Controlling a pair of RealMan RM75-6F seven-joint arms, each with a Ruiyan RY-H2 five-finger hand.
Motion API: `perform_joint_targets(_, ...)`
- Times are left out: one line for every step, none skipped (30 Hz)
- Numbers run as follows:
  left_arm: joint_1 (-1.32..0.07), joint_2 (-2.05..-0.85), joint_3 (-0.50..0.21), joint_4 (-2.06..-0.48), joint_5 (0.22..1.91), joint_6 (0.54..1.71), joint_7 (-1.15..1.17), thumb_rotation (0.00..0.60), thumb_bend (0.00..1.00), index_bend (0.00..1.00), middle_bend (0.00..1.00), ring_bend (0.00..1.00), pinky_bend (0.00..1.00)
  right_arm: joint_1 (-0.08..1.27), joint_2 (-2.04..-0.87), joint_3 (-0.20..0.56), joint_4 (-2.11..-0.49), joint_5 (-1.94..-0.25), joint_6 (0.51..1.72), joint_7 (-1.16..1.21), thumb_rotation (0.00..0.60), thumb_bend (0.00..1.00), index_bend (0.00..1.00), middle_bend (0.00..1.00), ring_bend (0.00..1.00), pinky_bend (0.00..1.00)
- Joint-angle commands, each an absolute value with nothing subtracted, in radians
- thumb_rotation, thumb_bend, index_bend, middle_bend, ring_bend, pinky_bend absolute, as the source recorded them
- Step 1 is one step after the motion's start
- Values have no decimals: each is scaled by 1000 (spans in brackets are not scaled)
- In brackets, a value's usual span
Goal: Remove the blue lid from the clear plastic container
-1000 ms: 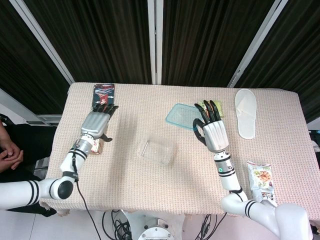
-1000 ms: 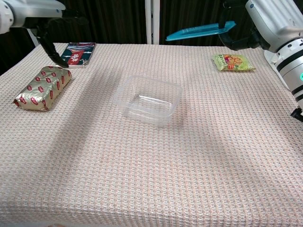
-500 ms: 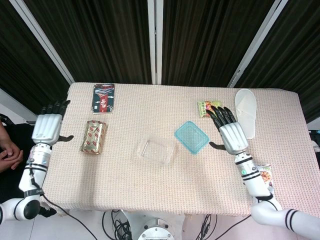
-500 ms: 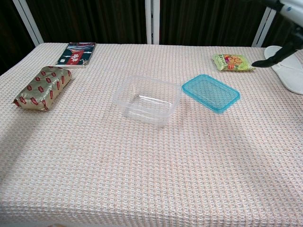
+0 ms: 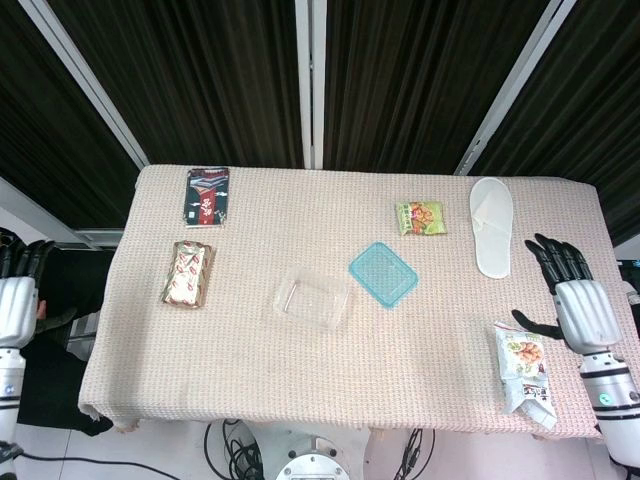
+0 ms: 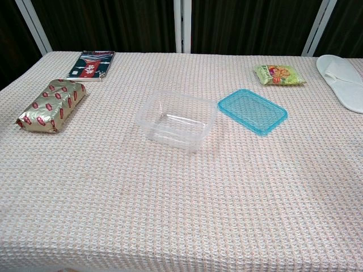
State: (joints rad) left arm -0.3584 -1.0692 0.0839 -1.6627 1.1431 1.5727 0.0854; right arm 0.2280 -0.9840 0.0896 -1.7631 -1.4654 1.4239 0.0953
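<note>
The blue lid [image 5: 383, 274] [image 6: 253, 111] lies flat on the tablecloth just right of the clear plastic container [image 5: 312, 302] [image 6: 177, 119], which stands open-topped and empty near the table's middle. My right hand [image 5: 573, 301] hovers over the table's right side, fingers spread, holding nothing. At the far left, off the table, my left hand [image 5: 17, 292] is also open and empty. Neither hand shows in the chest view.
A gold-wrapped pack [image 5: 188, 273] and a dark booklet [image 5: 207, 195] lie at the left. A green snack bag [image 5: 420, 217] and a white slipper [image 5: 491, 226] sit at the back right. Another snack bag [image 5: 524, 368] lies at the right front edge.
The lid went from my right hand's grip above the table to lying beside the container. Both hands have drawn outward, the left one past the table's side edge.
</note>
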Motion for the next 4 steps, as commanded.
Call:
perform_joint_targets(-277, -1074, 113, -1689, 1195, 1635, 69, 600, 0, 124, 104, 0, 7, 159, -993, 46, -1767, -1524, 1508, 106, 600, 97, 41, 2, 0, 0)
perform_joint_targets(-254, -1087, 116, -1689, 1208, 1657, 76, 600, 0, 124, 103, 0, 6, 147, -1001, 38, -1763, -1537, 1522, 109, 600, 97, 41, 3, 0, 0)
perform_joint_targets(-239, -1097, 117, -1686, 1219, 1671, 80, 600, 0, 124, 103, 0, 6, 140, -1005, 34, -1760, -1543, 1529, 112, 600, 97, 40, 3, 0, 0)
perform_joint_targets(-225, -1106, 117, -1684, 1229, 1682, 83, 600, 0, 124, 103, 0, 5, 136, -1009, 32, -1758, -1548, 1532, 116, 600, 97, 40, 3, 0, 0)
